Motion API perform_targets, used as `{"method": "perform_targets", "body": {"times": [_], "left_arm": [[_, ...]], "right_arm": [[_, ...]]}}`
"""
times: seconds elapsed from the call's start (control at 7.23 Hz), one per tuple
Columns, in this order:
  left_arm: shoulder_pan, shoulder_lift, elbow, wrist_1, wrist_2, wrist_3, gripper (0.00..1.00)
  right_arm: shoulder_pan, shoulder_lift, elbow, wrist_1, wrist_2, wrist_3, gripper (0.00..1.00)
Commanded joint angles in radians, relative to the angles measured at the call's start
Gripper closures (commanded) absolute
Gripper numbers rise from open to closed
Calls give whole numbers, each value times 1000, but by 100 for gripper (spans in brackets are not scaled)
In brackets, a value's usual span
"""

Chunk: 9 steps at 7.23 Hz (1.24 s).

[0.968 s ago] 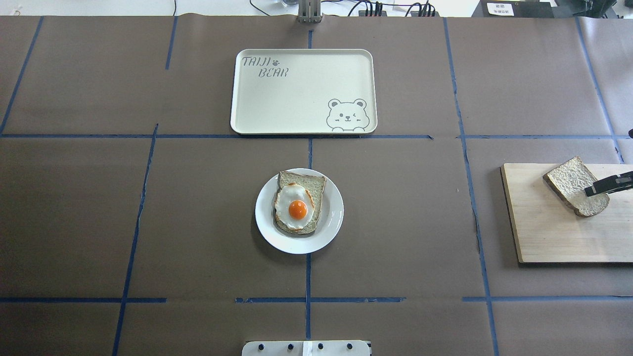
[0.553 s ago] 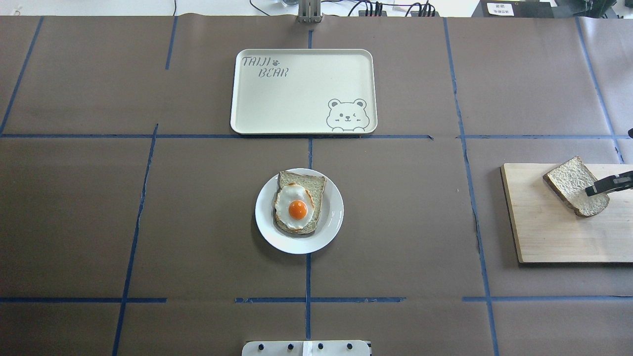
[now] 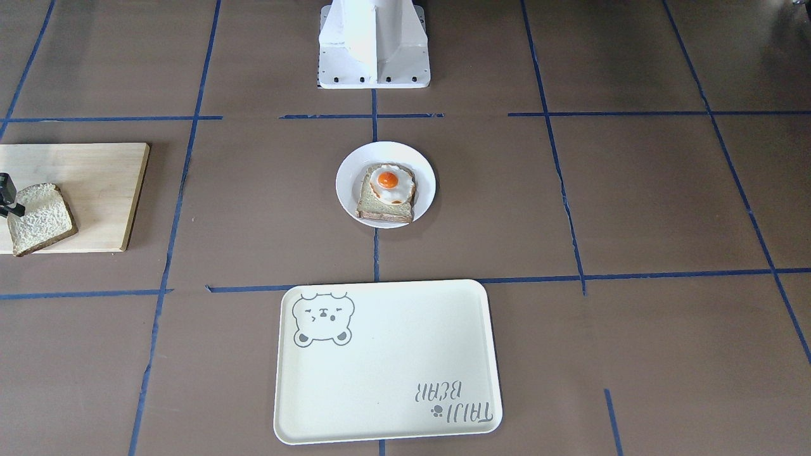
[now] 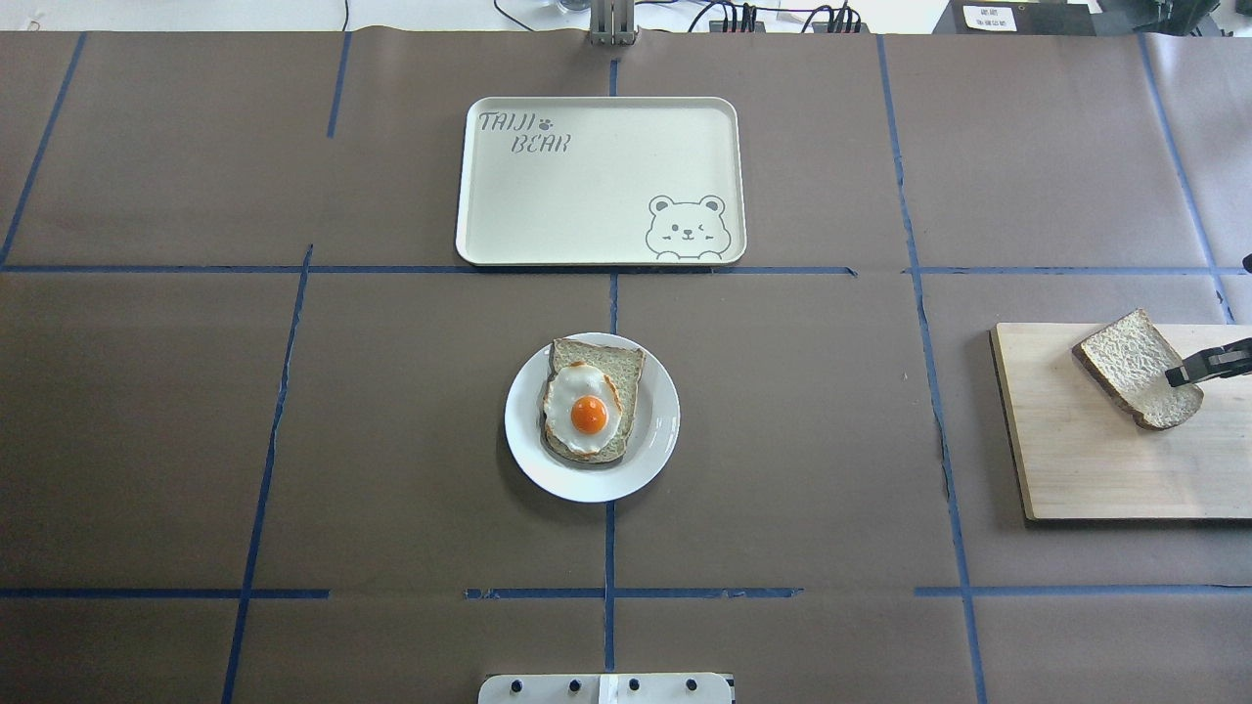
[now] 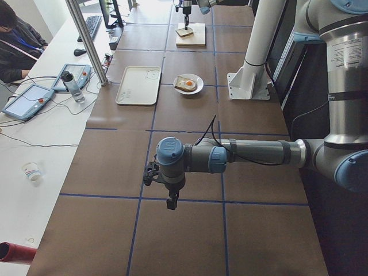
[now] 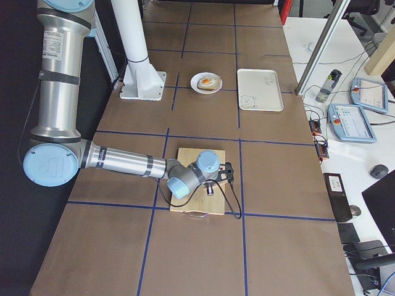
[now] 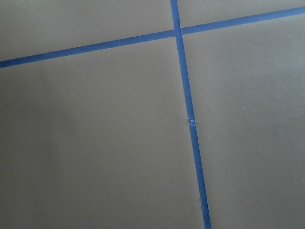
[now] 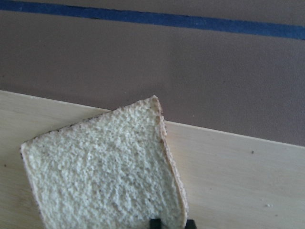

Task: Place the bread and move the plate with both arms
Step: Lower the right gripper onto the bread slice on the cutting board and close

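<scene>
The bread [image 4: 1125, 367], a pale slice with a thin brown crust, lies on a wooden board [image 4: 1095, 469] at the right edge of the table. It also shows in the right wrist view [image 8: 105, 171]. My right gripper [image 4: 1179, 374] reaches in from the right, its black tips at the slice's near corner [image 8: 171, 223]. The tips stand close together. I cannot tell whether they hold the slice. The white plate [image 4: 657, 445] sits mid-table with an egg toast [image 4: 590, 411] on it. My left gripper [image 5: 171, 201] hangs over bare table far to the left; I cannot tell its state.
A cream bear tray [image 4: 597, 186] lies beyond the plate, on the side away from the robot. The robot's white base [image 3: 374, 44] stands on the near side of the plate. Blue tape lines cross the brown table cover. An operator's bench with tablets runs along the table's far side [image 5: 34, 98].
My right gripper's tip has drawn a little toward the view's right edge. The bread has hardly moved. The plate, tray and toast are unchanged.
</scene>
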Motion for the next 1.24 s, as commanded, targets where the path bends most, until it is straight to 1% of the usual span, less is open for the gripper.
{"method": "perform_targets", "body": {"times": [0.0,1.11], "left_arm": [[0,0,-1,0,0,1,0],[0,-2,-4,0,0,0,0]], "right_arm": [[1,0,0,-1,-2,0,73],[-2,-1,-2,-5,-6,0,75]]}}
